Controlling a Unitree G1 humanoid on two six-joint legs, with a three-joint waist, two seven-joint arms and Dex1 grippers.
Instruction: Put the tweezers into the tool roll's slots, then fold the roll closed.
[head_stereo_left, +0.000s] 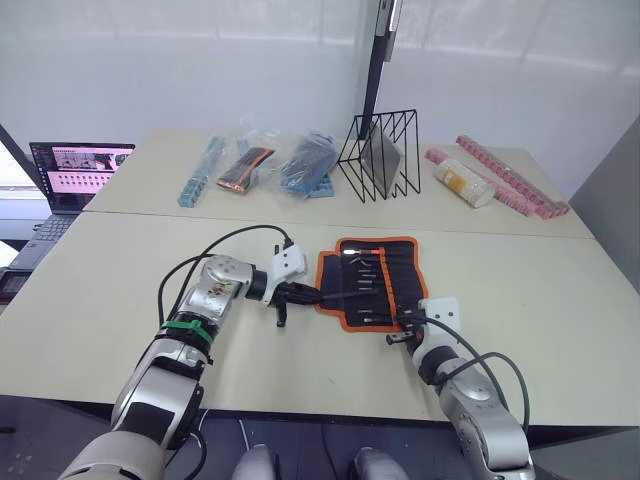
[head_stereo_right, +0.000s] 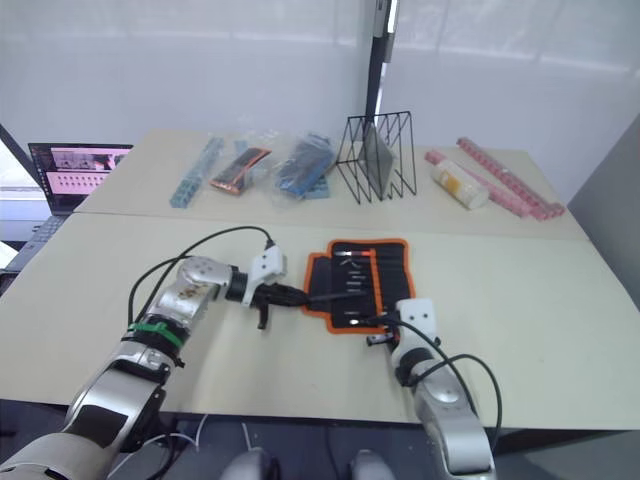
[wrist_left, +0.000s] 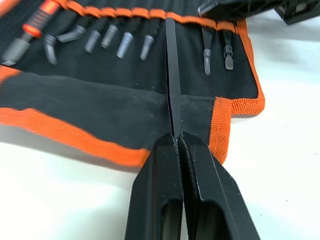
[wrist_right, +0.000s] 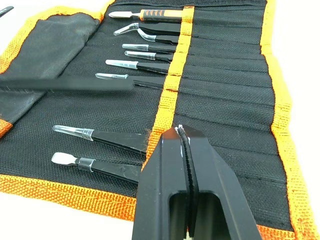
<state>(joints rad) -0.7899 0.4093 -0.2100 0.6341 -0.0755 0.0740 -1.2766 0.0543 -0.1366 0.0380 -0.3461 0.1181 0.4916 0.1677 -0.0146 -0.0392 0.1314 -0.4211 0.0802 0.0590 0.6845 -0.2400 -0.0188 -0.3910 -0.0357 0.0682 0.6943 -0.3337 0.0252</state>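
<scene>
Tweezers (wrist_left: 172, 90), pinched by left gripper (wrist_left: 177, 142) over open tool roll (head_stereo_left: 372, 283); right gripper (wrist_right: 182, 131) pressed together, empty; advise aligning tip with vacant slot (wrist_right: 150, 100) before sliding.

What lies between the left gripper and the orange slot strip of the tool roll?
The black tweezers that the left gripper holds, reaching over the tool roll's black flap toward the slots; the left wrist view shows it.
</scene>
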